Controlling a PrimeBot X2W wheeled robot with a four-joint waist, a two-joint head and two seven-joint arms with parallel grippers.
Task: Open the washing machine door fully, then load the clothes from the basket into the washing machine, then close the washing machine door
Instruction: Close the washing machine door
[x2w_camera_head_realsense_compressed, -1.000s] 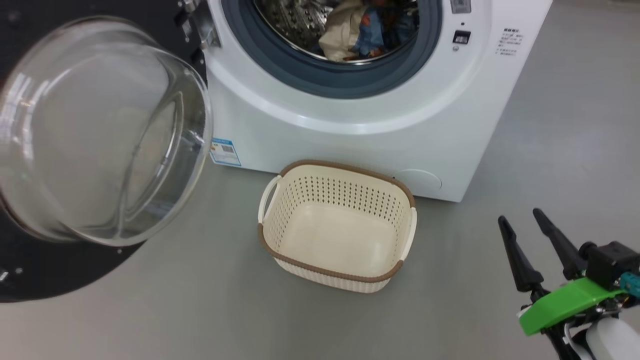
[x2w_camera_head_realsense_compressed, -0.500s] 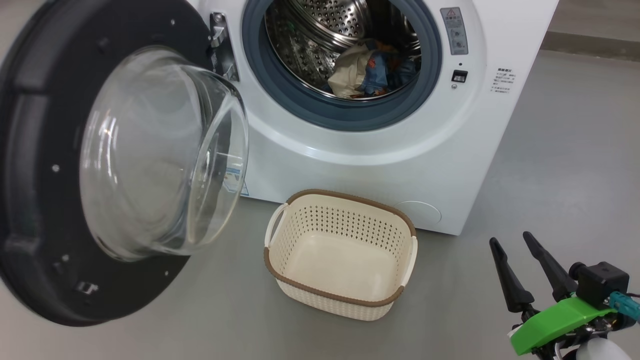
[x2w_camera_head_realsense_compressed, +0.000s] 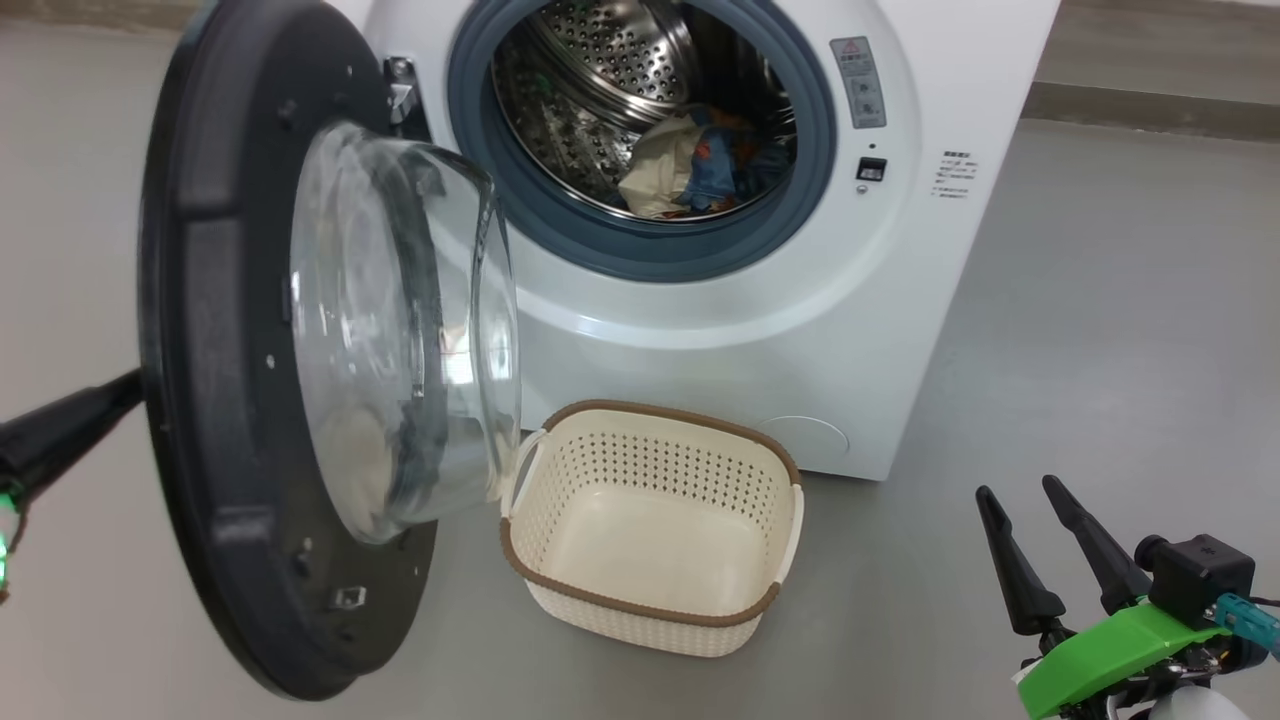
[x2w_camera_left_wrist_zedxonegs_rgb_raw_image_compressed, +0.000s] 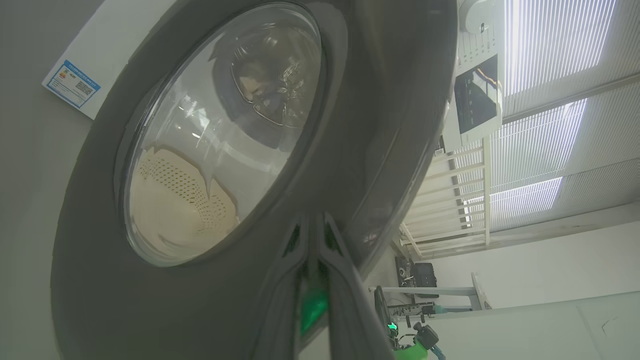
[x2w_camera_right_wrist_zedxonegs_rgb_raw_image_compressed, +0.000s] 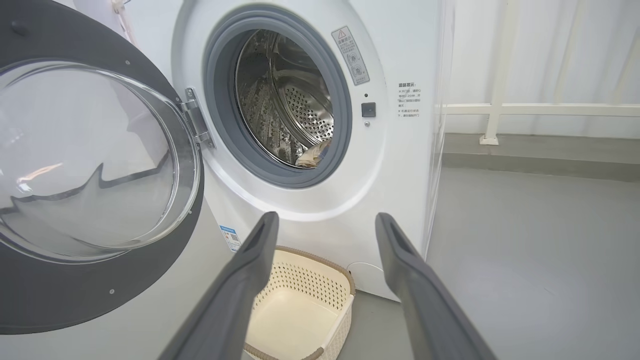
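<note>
Clothes (x2w_camera_head_realsense_compressed: 700, 165) lie bunched low in the washing machine (x2w_camera_head_realsense_compressed: 700, 330) drum. The door (x2w_camera_head_realsense_compressed: 215, 400) stands partway out from its hinge, its glass bowl overlapping the left end of the basket (x2w_camera_head_realsense_compressed: 640, 605) in the head view. The basket sits on the grey floor (x2w_camera_head_realsense_compressed: 1100, 300) by the machine's front. Left claw (x2w_camera_left_wrist_zedxonegs_rgb_raw_image_compressed: 314, 220) is pressed shut, empty, tips against the door's black outer face. Right claw (x2w_camera_head_realsense_compressed: 1017, 487) hovers wide open, holding nothing, well right of the basket

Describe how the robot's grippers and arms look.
The right gripper has two long, dark, tapering fingers on a bright green mount. Behind the mount are a black box and a teal plug, and below it a white forearm. The left gripper has the same dark grey fingers, with a green glow at their base.
</note>
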